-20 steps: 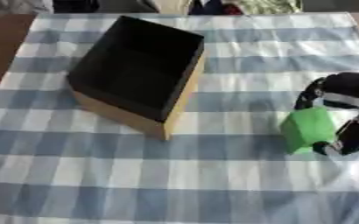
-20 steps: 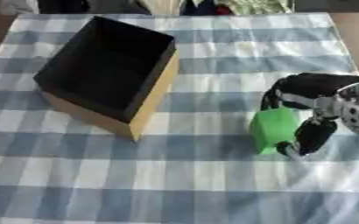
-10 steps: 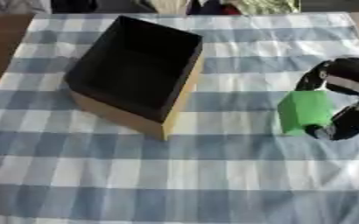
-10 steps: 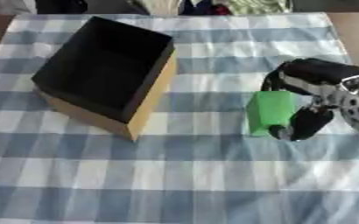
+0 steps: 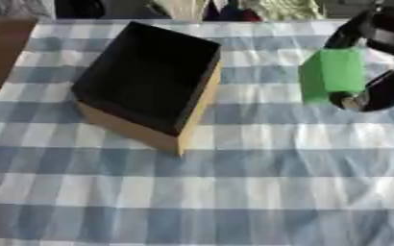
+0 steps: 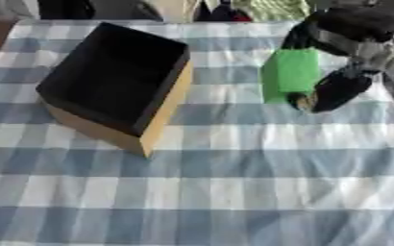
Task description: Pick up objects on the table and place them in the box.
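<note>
A green block [image 6: 289, 75] hangs above the checked cloth at the right, held in my right hand [image 6: 345, 57], whose dark fingers and thumb curl around it from the right side. The open cardboard box [image 5: 150, 85], black inside with tan outer walls, stands left of centre, tilted diagonally on the cloth. The block is to the right of the box and apart from it. My left hand shows in neither view.
A blue and white checked cloth [image 5: 234, 192] covers the table. A brown strip of bare table [image 5: 0, 53] shows at the far left. Dark and light shapes line the far edge.
My right hand has lifted the green block up and slightly towards the box. The camera view has barely shifted, so the box sits in about the same place in the picture.
</note>
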You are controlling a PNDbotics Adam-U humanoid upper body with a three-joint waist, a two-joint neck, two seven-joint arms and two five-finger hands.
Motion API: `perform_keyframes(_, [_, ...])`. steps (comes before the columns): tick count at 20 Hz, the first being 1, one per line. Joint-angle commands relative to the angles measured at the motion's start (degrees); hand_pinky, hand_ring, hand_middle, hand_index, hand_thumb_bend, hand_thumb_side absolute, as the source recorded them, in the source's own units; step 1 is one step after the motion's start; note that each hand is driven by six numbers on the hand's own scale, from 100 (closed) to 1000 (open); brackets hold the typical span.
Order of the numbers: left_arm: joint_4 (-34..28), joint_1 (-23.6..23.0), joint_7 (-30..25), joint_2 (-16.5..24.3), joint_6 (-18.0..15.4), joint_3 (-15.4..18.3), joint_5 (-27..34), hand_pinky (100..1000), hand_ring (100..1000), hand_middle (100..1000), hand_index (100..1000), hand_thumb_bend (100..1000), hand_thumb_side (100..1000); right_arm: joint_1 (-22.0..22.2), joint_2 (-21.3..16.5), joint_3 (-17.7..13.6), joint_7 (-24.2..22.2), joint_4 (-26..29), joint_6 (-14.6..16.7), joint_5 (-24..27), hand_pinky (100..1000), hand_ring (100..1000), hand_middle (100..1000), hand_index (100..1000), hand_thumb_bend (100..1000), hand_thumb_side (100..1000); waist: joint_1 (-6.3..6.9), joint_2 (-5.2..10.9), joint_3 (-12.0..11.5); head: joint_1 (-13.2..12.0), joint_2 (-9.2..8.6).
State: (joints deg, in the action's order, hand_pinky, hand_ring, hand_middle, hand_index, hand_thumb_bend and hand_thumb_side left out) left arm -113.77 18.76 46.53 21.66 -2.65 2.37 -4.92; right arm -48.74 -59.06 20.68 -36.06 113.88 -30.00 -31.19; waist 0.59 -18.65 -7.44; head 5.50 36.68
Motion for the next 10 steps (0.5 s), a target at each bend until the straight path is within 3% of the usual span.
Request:
perform_keyframes(1, [-0.82,0.47,-0.26,1.49,-0.13,0.31,-0.23,629,685,568,720,170,377,-5.41,2.71,0.78,-4.02,0.71,-1.88,-2.60,854,779,403,472,100,100,-0.07,1.54,0.06,0.39,0.31])
perform_keyframes(5, [-0.82,0.50,-0.42,1.53,-0.13,0.16,-0.14,629,685,569,720,173,377,-13.75,10.46,2.83,-7.86,-2.84,-4.28,-6.74,844,769,408,483,100,100,-0.05,2.07,-0.25,1.45,0.47])
perform_keyframes(10, [-0.82,0.76,-0.77,1.27,-0.24,-0.15,0.13,629,685,569,721,175,377,-20.82,21.25,4.76,-6.51,-13.91,-3.68,-10.02,838,763,409,491,100,100,0.08,2.33,-1.06,3.04,0.56])
